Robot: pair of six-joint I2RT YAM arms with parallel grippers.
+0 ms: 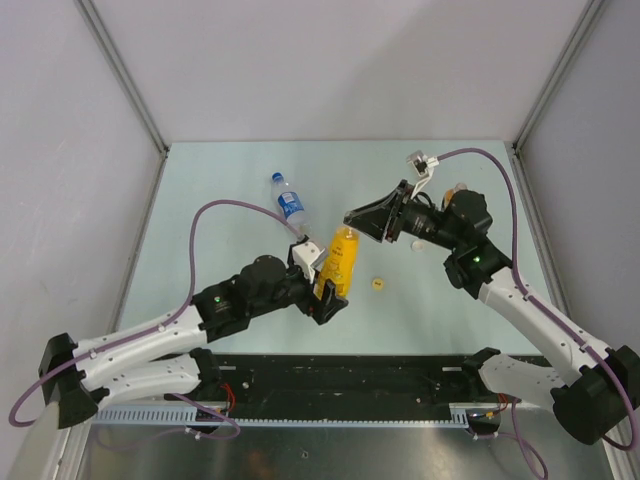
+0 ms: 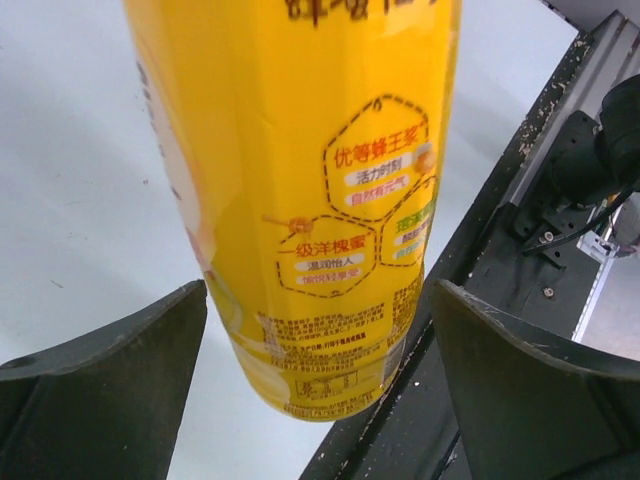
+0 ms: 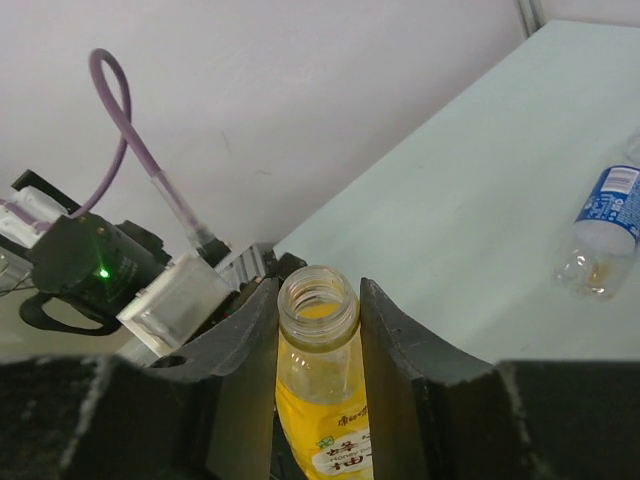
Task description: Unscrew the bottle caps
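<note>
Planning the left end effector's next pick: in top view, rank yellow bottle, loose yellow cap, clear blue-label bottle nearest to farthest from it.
1. yellow bottle, between the left end effector's open jaws.
2. yellow cap, on the table just right of it.
3. clear blue-label bottle, lying toward the back of the table.

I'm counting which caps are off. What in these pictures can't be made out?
- Third bottle: top view, nearly all hidden behind the right arm; its cap cannot be told.
- Clear bottle: right wrist view, cap end cut off by the right edge.
- Yellow bottle: left wrist view, neck cut off by the top edge.
- Yellow cap: top view, too small to tell which side faces up.
</note>
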